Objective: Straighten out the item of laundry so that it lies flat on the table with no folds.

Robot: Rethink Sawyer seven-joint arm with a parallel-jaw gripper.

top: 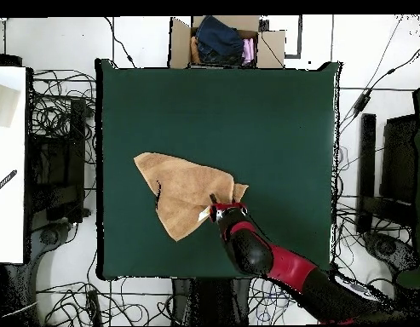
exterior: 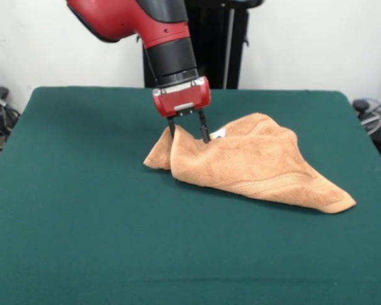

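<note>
The gripper (exterior: pixel 188 135) stands spread over a raised fold of the rumpled towel (exterior: pixel 254 166), one fingertip sunk from sight; whether it grasps is unclear.

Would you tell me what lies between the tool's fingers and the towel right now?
Nothing separates them: in the front view the tool stands with a raised fold of the towel between its fingers, and bare green table surrounds them.

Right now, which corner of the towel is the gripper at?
The bunched, raised corner beside the white label. The gripper straddles a fold of the towel there; the long pointed corner lies flat, far away.
</note>
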